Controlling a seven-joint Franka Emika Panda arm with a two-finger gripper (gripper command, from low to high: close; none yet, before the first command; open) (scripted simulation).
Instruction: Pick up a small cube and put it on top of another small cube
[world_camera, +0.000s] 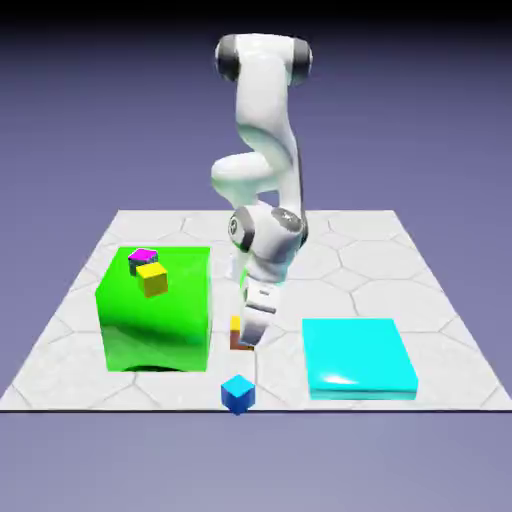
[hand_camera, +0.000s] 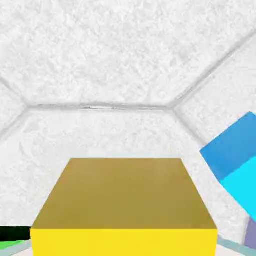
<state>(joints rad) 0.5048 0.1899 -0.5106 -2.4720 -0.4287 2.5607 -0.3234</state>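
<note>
The gripper (world_camera: 249, 340) is closed on the small yellow cube (hand_camera: 124, 194). In the exterior view, the small blue cube (world_camera: 238, 394) is at six o'clock from it, the big green block (world_camera: 160, 325) at nine, and the flat cyan block (world_camera: 357, 352) between three and four. If the grip is weak or crooked, the yellow cube might be dropped or tipped. If the hand is swung low, the blue cube could be bumped, or the green block knocked.

A simulated tabletop scene: a marble-look table (world_camera: 365, 270) with plain bright blocks (world_camera: 155, 320) before a bare blue-violet backdrop (world_camera: 60, 120).
</note>
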